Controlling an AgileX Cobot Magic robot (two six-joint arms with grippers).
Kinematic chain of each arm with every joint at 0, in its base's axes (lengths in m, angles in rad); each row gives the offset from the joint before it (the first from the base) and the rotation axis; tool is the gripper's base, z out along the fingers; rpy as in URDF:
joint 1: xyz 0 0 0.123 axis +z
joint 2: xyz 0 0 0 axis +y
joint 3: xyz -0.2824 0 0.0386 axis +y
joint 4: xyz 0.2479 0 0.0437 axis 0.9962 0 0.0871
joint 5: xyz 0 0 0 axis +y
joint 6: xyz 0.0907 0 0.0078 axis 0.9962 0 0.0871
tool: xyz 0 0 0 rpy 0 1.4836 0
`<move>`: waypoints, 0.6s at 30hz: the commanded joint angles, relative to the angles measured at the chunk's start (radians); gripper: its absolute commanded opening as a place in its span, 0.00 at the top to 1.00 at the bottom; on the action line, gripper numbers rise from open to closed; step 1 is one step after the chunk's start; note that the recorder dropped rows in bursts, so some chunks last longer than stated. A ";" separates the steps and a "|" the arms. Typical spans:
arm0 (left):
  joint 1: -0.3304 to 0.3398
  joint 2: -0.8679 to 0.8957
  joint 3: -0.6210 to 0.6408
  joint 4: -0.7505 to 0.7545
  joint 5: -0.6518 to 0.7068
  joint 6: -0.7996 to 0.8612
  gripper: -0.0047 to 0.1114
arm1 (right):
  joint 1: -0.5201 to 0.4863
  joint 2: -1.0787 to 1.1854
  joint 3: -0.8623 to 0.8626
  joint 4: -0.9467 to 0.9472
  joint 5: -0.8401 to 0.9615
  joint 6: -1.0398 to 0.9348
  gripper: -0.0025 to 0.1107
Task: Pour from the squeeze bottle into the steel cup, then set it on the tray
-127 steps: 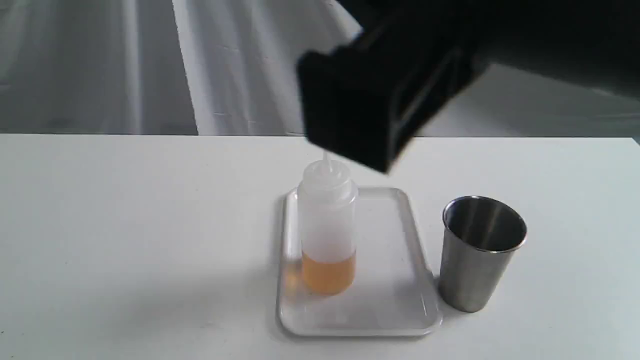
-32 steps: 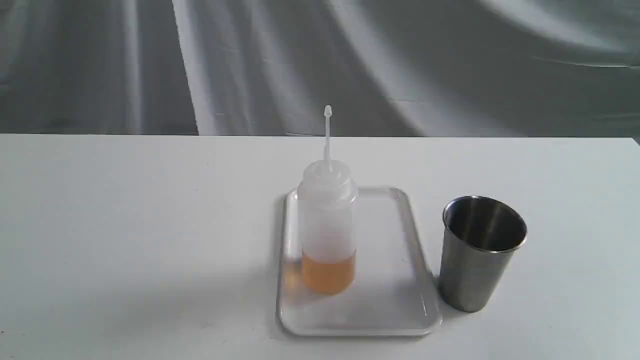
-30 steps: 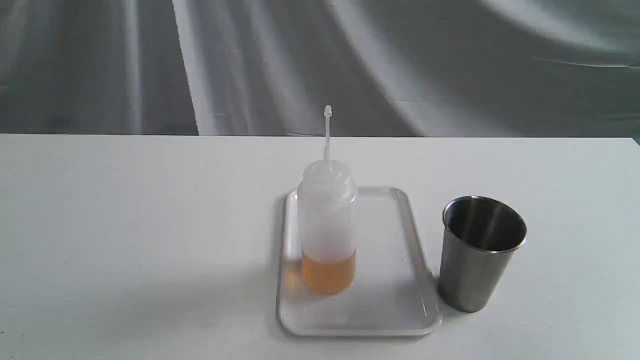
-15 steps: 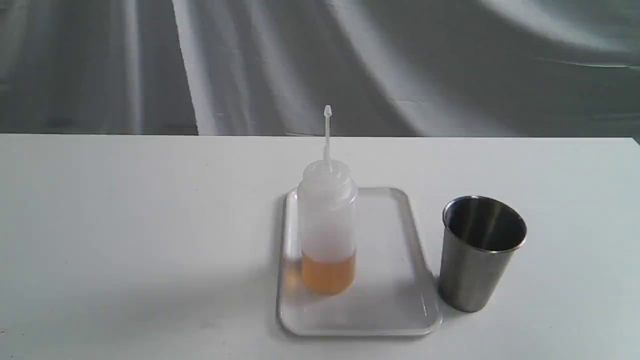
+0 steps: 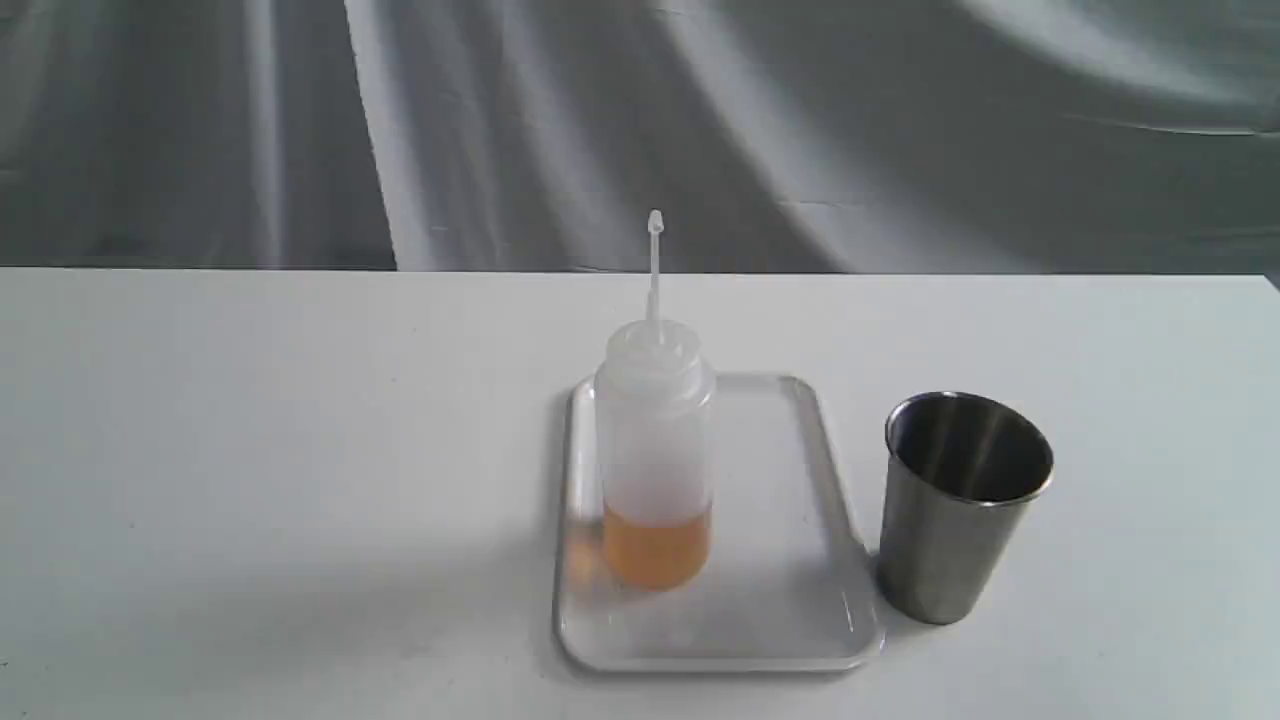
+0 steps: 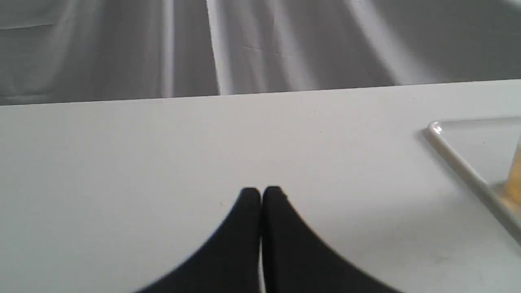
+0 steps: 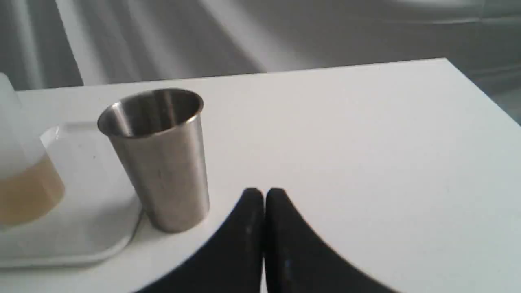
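Note:
The squeeze bottle (image 5: 655,450) stands upright on the white tray (image 5: 790,600), amber liquid in its lower part and its thin nozzle sticking straight up. The steel cup (image 5: 960,505) stands on the table just right of the tray. Neither gripper shows in the exterior view. In the left wrist view my left gripper (image 6: 261,191) is shut and empty over bare table, with the tray's corner (image 6: 456,154) off to one side. In the right wrist view my right gripper (image 7: 263,191) is shut and empty, well short of the steel cup (image 7: 163,162) and to its right; the bottle's edge (image 7: 20,179) and the tray (image 7: 93,232) lie beyond it.
A white table (image 5: 250,450) carries everything, backed by a grey draped cloth (image 5: 500,130). The table's far right corner (image 7: 447,61) shows in the right wrist view.
Several seconds ago a dark arm hung over the bottle in the exterior view; it has left that view. Since then my right gripper has moved down and sideways.

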 commanded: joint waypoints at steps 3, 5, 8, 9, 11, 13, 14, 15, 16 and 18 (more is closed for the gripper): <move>0.002 -0.003 0.004 -0.001 -0.008 -0.002 0.96 | -0.004 -0.006 0.003 0.011 0.035 -0.029 0.98; 0.002 -0.003 0.004 -0.001 -0.008 -0.005 0.96 | -0.004 -0.006 0.003 0.011 0.035 -0.052 0.98; 0.002 -0.003 0.004 -0.001 -0.008 -0.005 0.96 | -0.004 -0.006 0.003 0.011 0.037 -0.103 0.98; 0.002 -0.003 0.004 -0.001 -0.008 -0.005 0.96 | -0.004 -0.006 0.003 0.011 0.037 -0.123 0.98; 0.002 -0.003 0.004 -0.001 -0.008 -0.005 0.96 | -0.004 -0.006 0.003 0.011 0.041 -0.153 0.98; 0.002 -0.003 0.004 -0.001 -0.008 -0.005 0.96 | -0.004 -0.006 0.003 0.011 0.041 -0.163 0.98; 0.002 -0.003 0.004 -0.001 -0.008 -0.005 0.96 | -0.004 -0.006 0.003 0.011 0.041 -0.163 0.98; 0.002 -0.003 0.004 -0.001 -0.008 -0.005 0.96 | -0.004 -0.006 0.003 0.011 0.041 -0.163 0.98; 0.002 -0.003 0.004 -0.001 -0.008 -0.002 0.96 | -0.004 -0.006 0.003 0.011 0.041 -0.163 0.98; 0.002 -0.003 0.004 -0.001 -0.008 -0.002 0.96 | -0.004 -0.006 0.003 0.011 0.041 -0.163 0.98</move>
